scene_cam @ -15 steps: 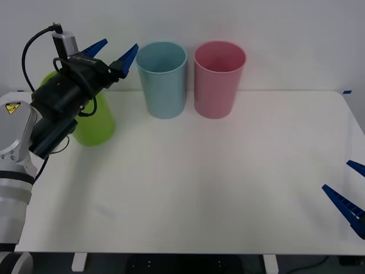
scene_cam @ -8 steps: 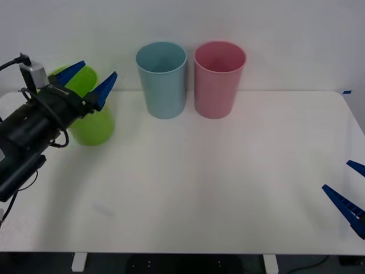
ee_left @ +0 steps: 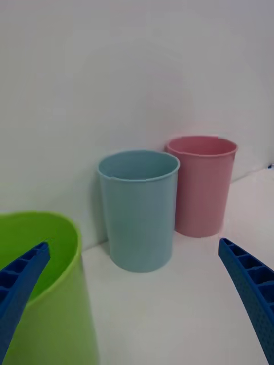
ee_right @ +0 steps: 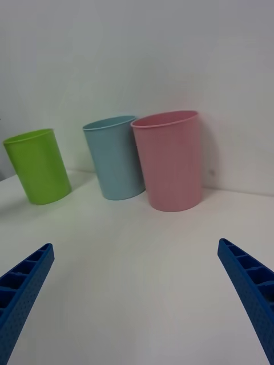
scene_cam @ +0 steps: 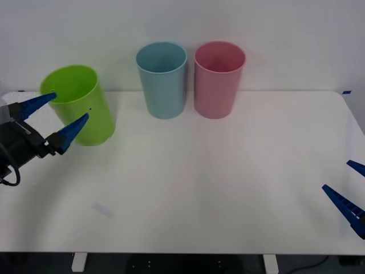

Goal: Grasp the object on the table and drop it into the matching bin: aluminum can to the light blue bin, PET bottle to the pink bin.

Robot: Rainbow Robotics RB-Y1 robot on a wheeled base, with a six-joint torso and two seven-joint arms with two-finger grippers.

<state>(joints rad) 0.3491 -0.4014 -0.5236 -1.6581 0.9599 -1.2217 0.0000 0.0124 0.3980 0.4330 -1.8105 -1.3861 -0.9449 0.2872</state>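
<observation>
Your left gripper, fingers spread and empty, has pulled back from the tall pale blue plastic bin to beside the lime green plastic bin. The can isn't on the white tabletop, so it's likely dropped inside. Your right gripper waits open and empty.

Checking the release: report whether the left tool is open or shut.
Open: the left tool has its blue fingers spread apart, nothing between them, beside the lime green bin.

Light blue bin upright on white table, pink bin just beside, lime green bin nearest, left gripper fingers spread wide.
</observation>
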